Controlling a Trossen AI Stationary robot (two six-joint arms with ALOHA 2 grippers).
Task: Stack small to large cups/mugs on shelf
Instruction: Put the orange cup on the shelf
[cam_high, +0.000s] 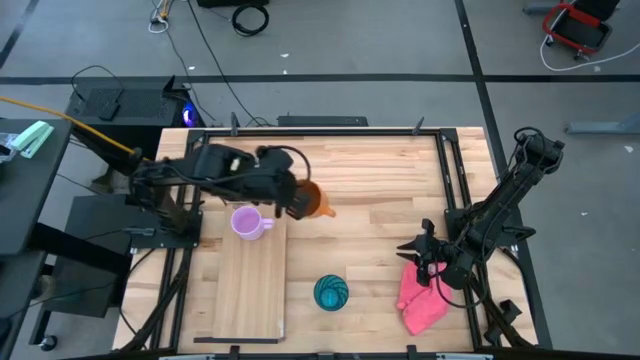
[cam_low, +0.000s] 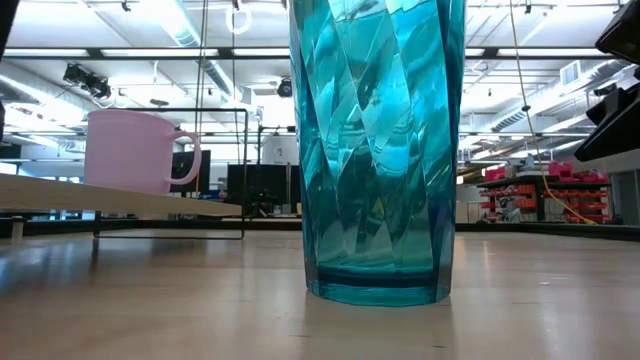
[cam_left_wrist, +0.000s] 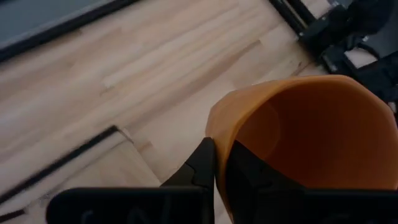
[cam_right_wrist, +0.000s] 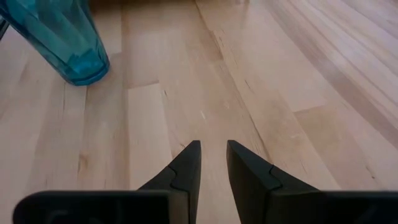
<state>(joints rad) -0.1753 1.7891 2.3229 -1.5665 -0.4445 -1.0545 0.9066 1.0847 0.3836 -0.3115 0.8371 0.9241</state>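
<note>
While orange mug is in the air, status near to far:
teal cup: faceted translucent teal-green plastic cup (cam_high: 331, 292) stands on the tabletop beside the shelf's near end, untouched.
right gripper (cam_high: 422, 255): parked over bare wood next to crumpled pink cloth (cam_high: 420, 301), jaws slightly apart, holding nothing.
shelf: long light-wood board (cam_high: 250, 290), black wire frame.
lilac mug: lilac-purple handled mug (cam_high: 247, 222) sits on the shelf's far end.
left gripper (cam_left_wrist: 219, 167): pinched shut on the wall of the orange handled plastic mug (cam_left_wrist: 298, 146), just beyond the lilac one.
risk: one-sided rim pinch, so mug could tilt or slip; off-centre drop may knock the lilac mug.
</note>
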